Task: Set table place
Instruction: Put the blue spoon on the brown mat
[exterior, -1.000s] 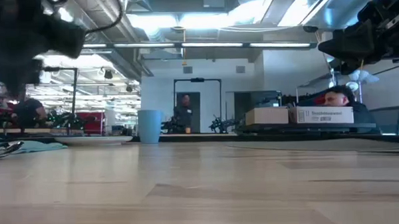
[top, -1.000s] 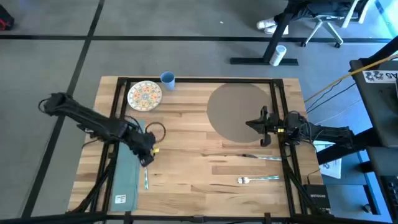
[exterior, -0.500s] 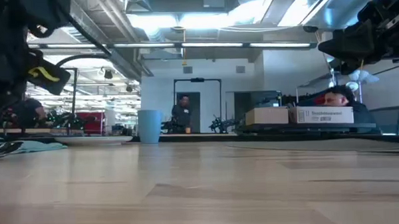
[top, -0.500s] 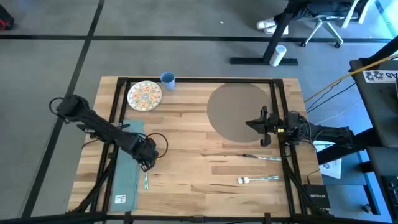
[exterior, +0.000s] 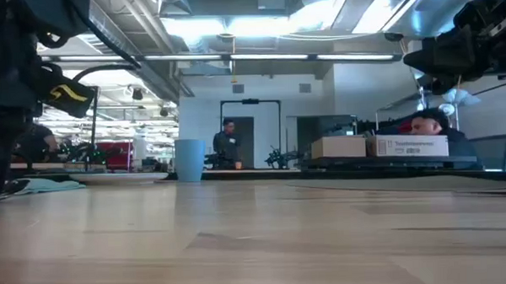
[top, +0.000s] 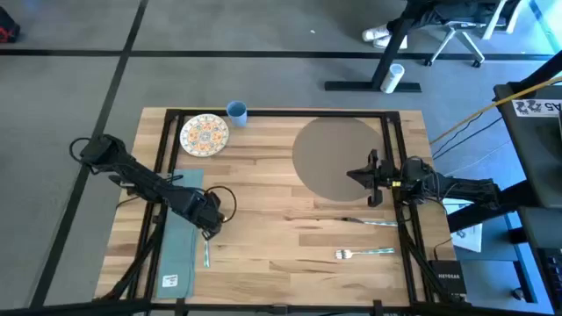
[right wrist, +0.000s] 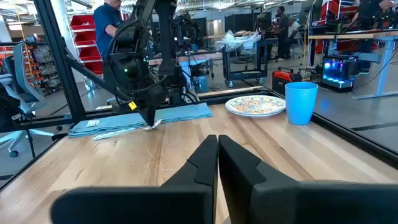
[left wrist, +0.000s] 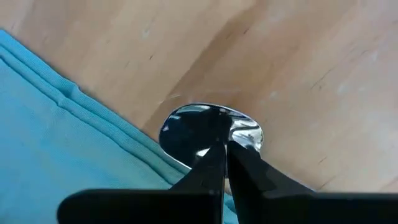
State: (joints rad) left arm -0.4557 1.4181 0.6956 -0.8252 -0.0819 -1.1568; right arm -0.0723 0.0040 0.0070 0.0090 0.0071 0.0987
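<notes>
1. Since the earlier frames, only the left arm had moved: it had swung down from over the napkin toward the spoon, while the right arm had kept its place.

2. From above, one table point(top: 290, 246) carried one round placemat point(top: 329, 154) at its far right part, one patterned plate point(top: 205, 134) and one blue cup point(top: 236, 111) at the far left, one teal napkin point(top: 178, 250) along the left side, one spoon point(top: 205, 254) at the napkin's edge, and a knife point(top: 369, 221) and a fork point(top: 362, 254) on the right. The left gripper point(top: 209, 230) hung low over the spoon; the right gripper point(top: 371, 177) sat at the placemat's right edge.

3. At table height, the cup point(exterior: 189, 159) stood beside the plate point(exterior: 119, 176); one person stood in the far doorway.

4. On the left wrist, the fingers point(left wrist: 245, 171) were pinched together at the spoon bowl point(left wrist: 211, 129), which lay on bare wood touching the napkin point(left wrist: 56, 143).

5. On the right wrist, the fingers point(right wrist: 242, 165) were pressed together on nothing, with the left gripper point(right wrist: 149, 118), cup point(right wrist: 301, 103) and plate point(right wrist: 255, 105) beyond.
</notes>
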